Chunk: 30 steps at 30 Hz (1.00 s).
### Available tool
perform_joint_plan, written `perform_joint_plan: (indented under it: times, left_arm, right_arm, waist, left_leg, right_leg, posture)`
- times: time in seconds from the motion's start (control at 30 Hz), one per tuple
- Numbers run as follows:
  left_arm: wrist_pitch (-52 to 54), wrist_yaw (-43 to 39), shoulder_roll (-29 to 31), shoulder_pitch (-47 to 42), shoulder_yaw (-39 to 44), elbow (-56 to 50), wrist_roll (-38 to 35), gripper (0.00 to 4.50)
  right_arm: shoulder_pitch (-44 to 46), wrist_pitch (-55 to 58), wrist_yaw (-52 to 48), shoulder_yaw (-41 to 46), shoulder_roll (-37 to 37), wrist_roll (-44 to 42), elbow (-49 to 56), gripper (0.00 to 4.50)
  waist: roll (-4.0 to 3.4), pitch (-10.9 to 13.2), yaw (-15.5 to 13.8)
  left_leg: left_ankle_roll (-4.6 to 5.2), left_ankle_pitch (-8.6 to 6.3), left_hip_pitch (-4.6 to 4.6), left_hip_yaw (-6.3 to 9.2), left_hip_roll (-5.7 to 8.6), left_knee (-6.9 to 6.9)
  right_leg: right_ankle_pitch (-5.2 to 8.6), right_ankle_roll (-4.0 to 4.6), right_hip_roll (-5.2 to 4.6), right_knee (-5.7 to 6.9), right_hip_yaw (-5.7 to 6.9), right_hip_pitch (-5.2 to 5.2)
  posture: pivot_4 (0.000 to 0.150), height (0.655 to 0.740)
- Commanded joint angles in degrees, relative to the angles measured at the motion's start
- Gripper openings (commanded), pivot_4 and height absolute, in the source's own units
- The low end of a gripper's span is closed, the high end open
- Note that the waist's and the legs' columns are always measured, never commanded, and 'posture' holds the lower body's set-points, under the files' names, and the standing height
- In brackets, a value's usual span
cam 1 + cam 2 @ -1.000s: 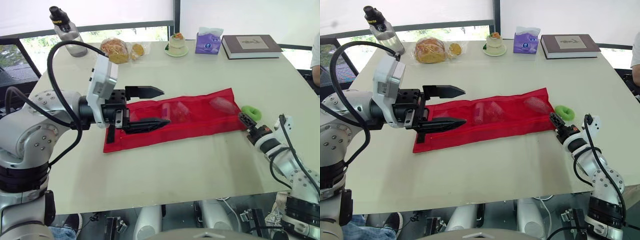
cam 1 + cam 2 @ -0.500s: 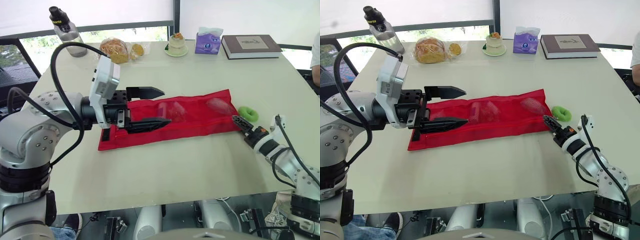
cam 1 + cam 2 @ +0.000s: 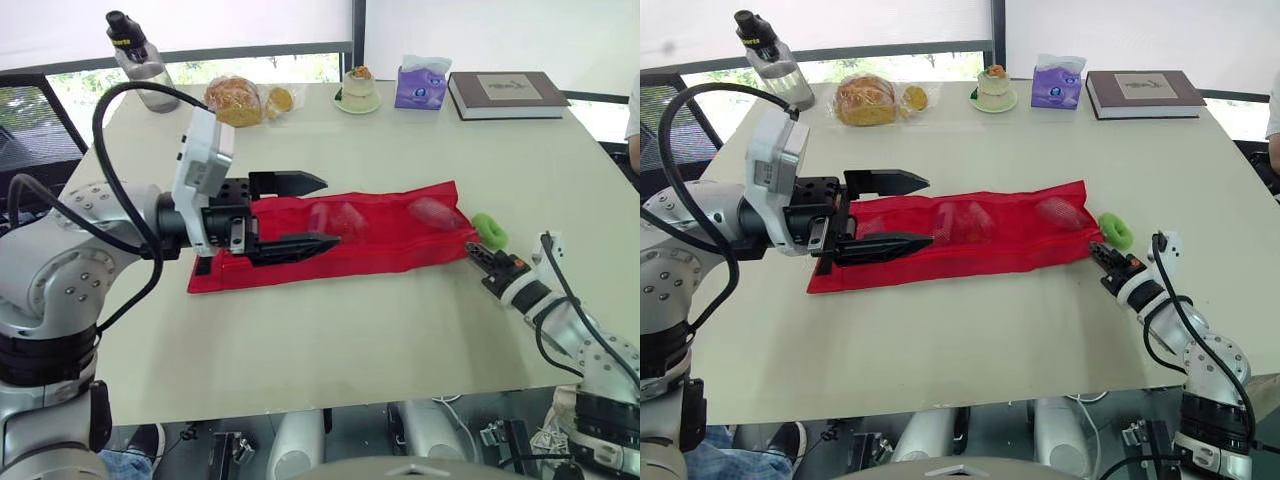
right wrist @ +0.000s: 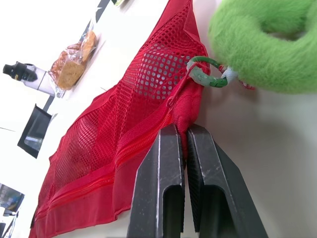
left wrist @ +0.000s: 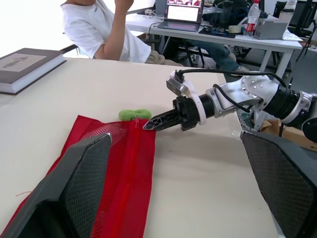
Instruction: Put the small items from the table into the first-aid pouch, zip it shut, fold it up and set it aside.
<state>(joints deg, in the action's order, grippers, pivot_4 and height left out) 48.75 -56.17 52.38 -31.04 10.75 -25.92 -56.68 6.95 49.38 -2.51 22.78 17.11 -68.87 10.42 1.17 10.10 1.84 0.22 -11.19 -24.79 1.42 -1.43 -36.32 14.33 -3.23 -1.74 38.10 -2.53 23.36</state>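
From the head: red first-aid pouch [image 3: 400,240] flat on the table [image 3: 330,340], clear small items [image 3: 345,215] inside its mesh pockets, left tool [image 3: 330,210] spread wide over its left end. From the left wrist: right tool [image 5: 148,125] at the pouch's far corner, beside a green fluffy ring [image 5: 134,114]. From the right wrist: fingers [image 4: 161,188] pressed together, pinching red fabric by the zipper [image 4: 143,141].

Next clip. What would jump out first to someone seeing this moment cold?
A long red pouch lies stretched flat across the middle of the table, with small items showing through its mesh. The left gripper hangs wide open over the pouch's left end. The right gripper is pinched shut on the fabric at the opposite end, right beside a fluffy green ring.
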Motion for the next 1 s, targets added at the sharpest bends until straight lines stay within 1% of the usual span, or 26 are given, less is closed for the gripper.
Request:
perform_joint_plan:
  times: [0.03, 0.07, 0.13, 0.2, 0.27, 0.4, 0.5, 0.57, 0.7, 0.87, 1.0]
  left_arm:
    - [-0.12, -0.47, 0.84, 0.09, 1.99, -0.98, -1.42, 4.50]
    - [-0.15, -0.49, 0.87, 0.14, 2.02, -0.96, -1.46, 4.50]
    - [-0.33, -0.66, 0.79, 0.13, 2.04, -0.72, -1.45, 4.50]
    - [-0.49, -0.82, 0.66, -0.11, 1.82, -0.35, -1.26, 4.50]
    - [-0.77, -1.26, 0.57, -0.56, 1.44, 0.20, -0.89, 4.50]
    - [-1.32, -1.90, 0.17, -1.54, 0.58, 1.09, -0.09, 4.50]
    - [-1.78, -1.93, -0.15, -2.06, 0.17, 1.53, 0.63, 4.50]
    - [-1.99, -1.80, -0.47, -2.36, 0.04, 1.80, 1.03, 4.50]
    - [-1.48, -0.45, -1.13, -3.75, 0.63, 2.62, 1.15, 4.50]
    - [-1.05, 0.52, -1.06, -4.69, 0.80, 3.41, 1.63, 4.50]
    - [-7.32, -3.25, -1.84, 1.45, 0.56, 5.97, 6.57, 4.50]
  right_arm:
    - [-3.41, -0.12, 0.65, 4.59, 2.54, -2.51, 3.87, 0.05]
    - [-4.07, -0.23, 0.47, 4.96, 3.28, -2.62, 4.52, 0.05]
    - [-6.95, -0.28, -2.12, 6.61, 7.56, -1.12, 6.99, 0.05]
    - [-8.64, -0.38, -3.05, 8.52, 10.47, -1.71, 8.13, 0.05]
    - [-9.10, -0.74, -3.25, 10.36, 12.51, -2.85, 8.48, 0.05]
    - [-9.98, 0.37, -7.12, 13.73, 20.04, -2.87, 10.74, 0.05]
    - [-8.60, -1.85, -12.10, 10.25, 26.77, 4.26, 14.67, 0.05]
    - [-6.24, -2.75, -14.47, 7.78, 29.29, 6.54, 16.33, 0.05]
    - [3.48, -0.48, -20.24, -4.27, 33.76, 9.01, 21.78, 0.05]
    - [14.73, 0.41, -27.73, -22.38, 34.20, 17.73, 22.84, 0.05]
    - [23.21, 1.09, -32.21, -34.83, 31.89, 25.95, 19.62, 0.05]
  waist:
    - [-0.01, 0.01, -0.33]
    - [-0.01, 0.01, -0.47]
    - [-0.08, 0.05, -0.87]
    - [-0.09, 0.05, -1.06]
    - [-0.09, 0.05, -1.00]
    - [-0.10, 0.05, -0.96]
    - [-0.13, 0.07, -0.87]
    - [-0.11, 0.06, -0.71]
    - [-0.12, 0.07, -0.54]
    - [-0.08, 0.09, -0.78]
    - [-0.05, 0.08, -0.89]
  left_leg:
    - [0.00, 0.00, -0.01, 0.00, 0.01, 0.00]
    - [0.00, 0.00, -0.02, 0.00, 0.04, 0.00]
    - [0.00, 0.00, -0.02, -0.05, 0.07, 0.00]
    - [0.00, 0.00, -0.02, -0.08, 0.11, -0.02]
    - [0.00, 0.00, 0.00, -0.09, 0.10, -0.05]
    - [0.01, 0.00, 0.03, -0.10, 0.09, -0.08]
    - [0.01, 0.00, 0.03, -0.11, 0.09, -0.08]
    - [0.01, 0.00, 0.03, -0.11, 0.06, -0.08]
    - [0.00, 0.00, 0.04, -0.09, 0.04, -0.10]
    - [0.00, 0.00, -0.03, 0.00, 0.03, -0.09]
    - [0.00, 0.00, -0.07, -0.08, 0.07, -0.10]
  right_leg:
    - [0.00, 0.00, -0.01, 0.00, 0.00, 0.00]
    - [0.00, 0.00, -0.03, -0.01, -0.01, 0.00]
    - [0.00, -0.01, -0.04, -0.02, -0.09, 0.00]
    - [0.01, -0.01, -0.04, -0.02, -0.19, 0.00]
    - [0.02, -0.04, -0.03, -0.02, -0.20, -0.02]
    - [0.10, -0.16, -0.01, 0.01, -0.21, -0.03]
    - [0.09, -0.16, 0.01, 0.01, -0.23, -0.02]
    - [0.10, -0.18, 0.04, 0.00, -0.24, -0.02]
    - [0.10, -0.18, 0.07, 0.01, -0.21, -0.02]
    - [0.08, -0.13, 0.07, -0.03, -0.12, -0.02]
    - [0.00, -0.01, -0.02, -0.06, -0.16, 0.04]
  posture:
    - [0.150, 0.7332]
    - [0.150, 0.7332]
    - [0.150, 0.7332]
    - [0.150, 0.7332]
    - [0.150, 0.7332]
    - [0.150, 0.7332]
    - [0.150, 0.7332]
    - [0.150, 0.7332]
    - [0.150, 0.7332]
    - [0.150, 0.7332]
    - [0.150, 0.7332]
